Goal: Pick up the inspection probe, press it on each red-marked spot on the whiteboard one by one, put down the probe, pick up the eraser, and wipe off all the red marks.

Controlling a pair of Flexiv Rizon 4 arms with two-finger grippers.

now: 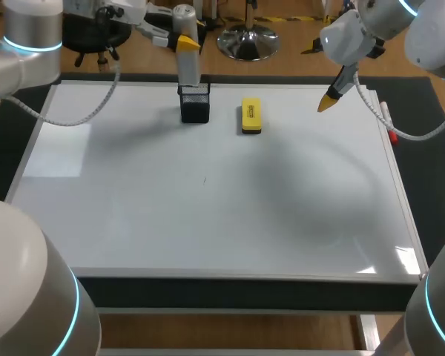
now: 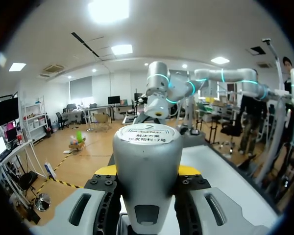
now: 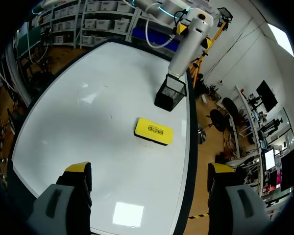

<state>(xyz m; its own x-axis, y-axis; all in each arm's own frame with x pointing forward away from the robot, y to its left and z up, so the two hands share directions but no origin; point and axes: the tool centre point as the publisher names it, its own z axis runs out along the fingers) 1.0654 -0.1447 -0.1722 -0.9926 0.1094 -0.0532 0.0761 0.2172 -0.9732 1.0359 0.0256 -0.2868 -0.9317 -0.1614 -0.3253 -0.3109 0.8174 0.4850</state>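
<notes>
The whiteboard (image 1: 133, 222) lies flat on the desk (image 1: 434, 193); toward its far edge rests the yellow eraser (image 1: 251, 116), with the black mesh holder (image 1: 195, 104) just beside it; the right tool (image 3: 149, 169) hangs above the board, fingers spread and empty; farthest back, the left tool (image 2: 147, 170) pinches the grey inspection probe (image 1: 188, 68) upright, directly over the holder.

My head camera looks down from above and behind, with the mesh holder (image 1: 195, 102) at the far edge of the whiteboard (image 1: 208, 208). My left wrist camera sits over that holder, tight on the probe (image 2: 147, 166), facing roughly level. My right wrist camera looks down on the holder from farther off, and the head view shares it.
</notes>
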